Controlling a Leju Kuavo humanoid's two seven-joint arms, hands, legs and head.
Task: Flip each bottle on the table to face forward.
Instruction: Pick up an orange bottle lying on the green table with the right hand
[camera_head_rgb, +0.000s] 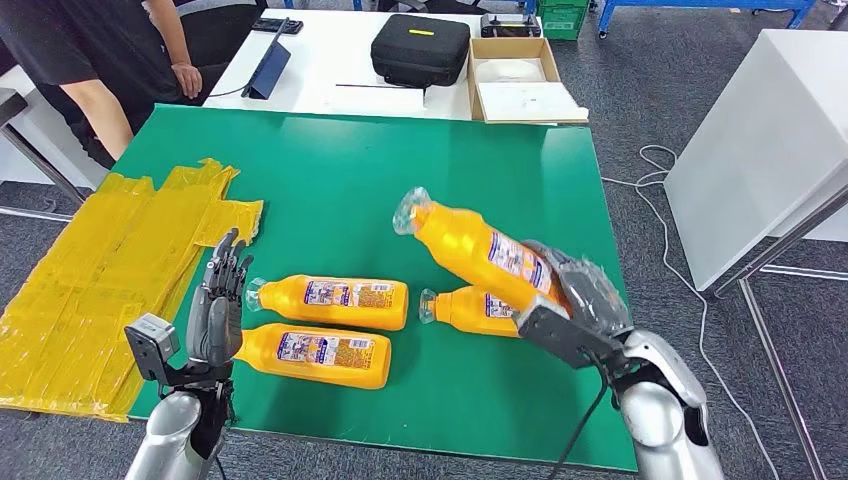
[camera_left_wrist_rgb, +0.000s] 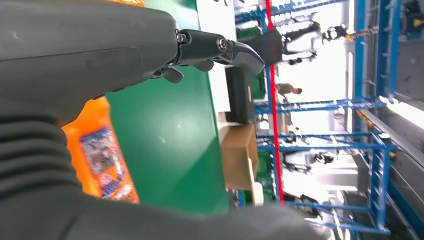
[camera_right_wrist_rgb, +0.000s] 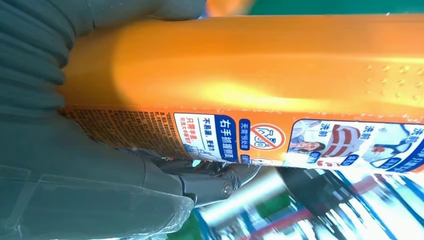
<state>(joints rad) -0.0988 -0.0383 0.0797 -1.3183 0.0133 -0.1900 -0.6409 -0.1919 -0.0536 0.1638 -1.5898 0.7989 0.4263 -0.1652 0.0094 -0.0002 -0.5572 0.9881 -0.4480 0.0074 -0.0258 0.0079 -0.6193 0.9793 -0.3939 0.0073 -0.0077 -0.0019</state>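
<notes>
Head view: green table (camera_head_rgb: 340, 170) carries three orange bottles lying flat, caps toward the left: upper-left bottle (camera_head_rgb: 335, 301), lower-left bottle (camera_head_rgb: 320, 355) just beside and parallel to it, and a third bottle (camera_head_rgb: 478, 311) to their right, partly hidden. Fourth, the held bottle (camera_head_rgb: 480, 252), is off the surface, tilted, clear cap up and to the left, base wrapped in the right hand (camera_head_rgb: 575, 305), directly over the third bottle. Left hand (camera_head_rgb: 220, 300) hovers at the table's left-front edge, fingers straight and apart, holding nothing, just beside the lower-left bottle's cap end. Yellow plastic sheet (camera_head_rgb: 110, 270) covers the table's left side. Behind it: white table (camera_head_rgb: 330, 60) with black case (camera_head_rgb: 420, 45), open cardboard box (camera_head_rgb: 520, 85), tablet (camera_head_rgb: 268, 70); person (camera_head_rgb: 110, 60) standing at far left. Left wrist view: left hand (camera_left_wrist_rgb: 100, 50) close up, dark fingers (camera_left_wrist_rgb: 220, 50) extended over green surface, nothing between them; orange labelled bottle (camera_left_wrist_rgb: 100, 155) beside the palm, can't tell which one. Right wrist view: held bottle (camera_right_wrist_rgb: 260, 75) across the frame, label with blue print facing the camera, right hand (camera_right_wrist_rgb: 75, 170) clamped around it, fingers (camera_right_wrist_rgb: 215, 180) curled under the label side.
</notes>
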